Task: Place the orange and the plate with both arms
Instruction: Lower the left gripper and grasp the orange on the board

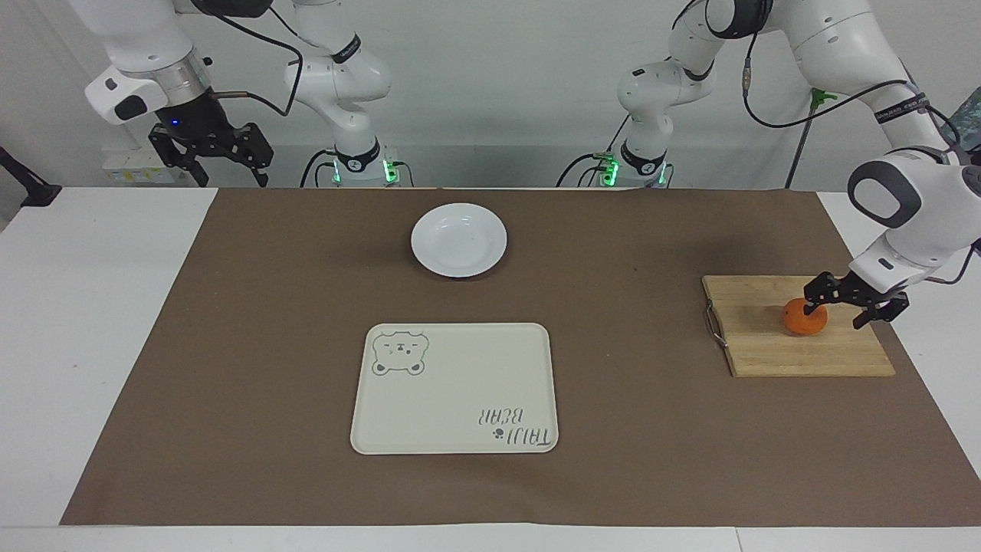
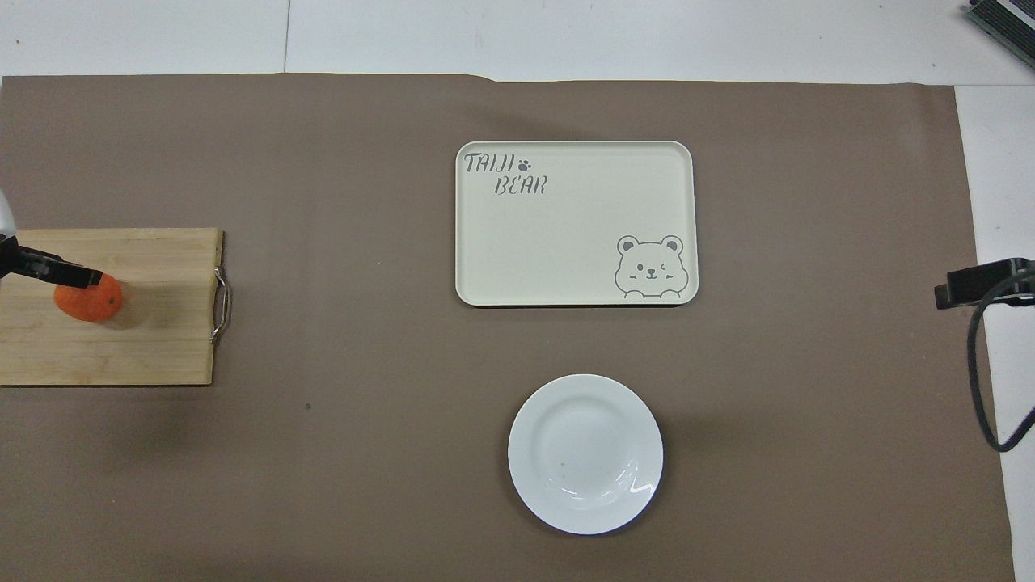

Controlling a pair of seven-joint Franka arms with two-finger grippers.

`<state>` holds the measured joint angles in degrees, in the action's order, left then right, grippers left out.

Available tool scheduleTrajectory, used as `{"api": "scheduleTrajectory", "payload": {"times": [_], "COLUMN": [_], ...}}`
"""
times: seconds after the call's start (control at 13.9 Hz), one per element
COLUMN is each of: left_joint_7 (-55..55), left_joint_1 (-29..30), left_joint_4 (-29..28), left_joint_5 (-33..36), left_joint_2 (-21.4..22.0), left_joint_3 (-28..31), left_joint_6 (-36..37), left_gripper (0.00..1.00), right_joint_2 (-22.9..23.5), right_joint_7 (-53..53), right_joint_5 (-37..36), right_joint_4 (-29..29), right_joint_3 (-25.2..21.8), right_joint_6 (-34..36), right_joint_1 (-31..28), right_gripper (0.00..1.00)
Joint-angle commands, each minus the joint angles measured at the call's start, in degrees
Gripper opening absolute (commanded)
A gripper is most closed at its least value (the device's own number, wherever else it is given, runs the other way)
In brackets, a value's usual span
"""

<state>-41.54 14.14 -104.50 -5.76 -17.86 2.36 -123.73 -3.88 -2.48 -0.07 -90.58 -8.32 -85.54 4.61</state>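
Plainly risky at the left pincer (image 1: 843,305): hangs well above the cutting board (image 1: 766,354), spread wide, holding nothing, one fingertip (image 1: 812,296) over the orange (image 1: 803,322), the other well out toward the bench's end edge. Looks off-centre, so going straight down and closing from here could strike the fruit on one side only and set it rolling across the board, perhaps off it toward the left arm's end edge. Could also pinch too high on a round, smooth skin and squirt it out. Hard to tell whether that fingertip already touches.

Elsewhere, no contact: waits raised high about midway along the right arm's end of the bench, the right pincer (image 1: 211,157), also spread and holding nothing. Sits untouched midway along the robots' edge, the plate (image 1: 458,239); lies farther from the robots than it, the cream bear tray (image 1: 454,387).

Underneath, a brown mat (image 1: 230,345) over a white bench (image 1: 92,345); plain pale wall, cables, green base lights.
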Motion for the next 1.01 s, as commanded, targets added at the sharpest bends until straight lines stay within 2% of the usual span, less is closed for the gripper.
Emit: {"api": "scheduleTrajectory", "payload": {"times": [0.0, 0.5, 0.58, 0.65, 0.72, 0.79, 0.86, 0.94], "left_joint_7": [-0.47, -0.47, -0.47, -0.47, -1.34, -1.27, -0.57, -0.39], "left_joint_1": [-0.08, 0.54, 0.63, 0.72, 0.63, 0.19, -0.33, -0.43], "left_joint_4": [-4.47, -7.3, -7.3, -7.21, -7.12, -6.86, -6.51, -6.51], "left_joint_5": [-1.0, -1.0, -1.0, -1.0, -1.0, -0.92, -0.92, -0.92], "left_joint_2": [0.8, 1.24, 1.33, 1.33, 1.59, 2.21, 2.65, 3.43], "left_joint_3": [0.01, 0.01, 0.01, 0.01, 0.01, 0.01, 0.01, 0.01], "left_joint_6": [-4.67, -5.12, -4.85, -4.76, -4.76, -4.76, -4.68, -4.59], "left_gripper": [1.0, 1.0, 0.84, 0.58, 0.24, 0.11, 0.02, 0.0], "right_joint_2": [-1.4, -1.4, -1.4, -1.4, -1.4, -1.4, -1.4, -1.4], "right_joint_7": [-0.77, -0.77, -0.86, -0.77, -0.86, -0.77, -0.77, -0.77], "right_joint_5": [1.47, 1.47, 1.47, 1.47, 1.47, 1.47, 1.47, 1.47], "right_joint_4": [-1.71, -1.71, -1.71, -1.71, -1.71, -1.71, -1.71, -1.71], "right_joint_3": [0.15, 0.15, 0.15, 0.15, 0.15, 0.15, 0.15, 0.15], "right_joint_6": [-0.68, -0.68, -0.68, -0.68, -0.77, -0.68, -0.68, -0.68], "right_joint_1": [-0.75, -0.75, -0.75, -0.75, -0.75, -0.75, -0.75, -0.75], "right_gripper": [1.0, 1.0, 1.0, 1.0, 1.0, 1.0, 1.0, 1.0]}}
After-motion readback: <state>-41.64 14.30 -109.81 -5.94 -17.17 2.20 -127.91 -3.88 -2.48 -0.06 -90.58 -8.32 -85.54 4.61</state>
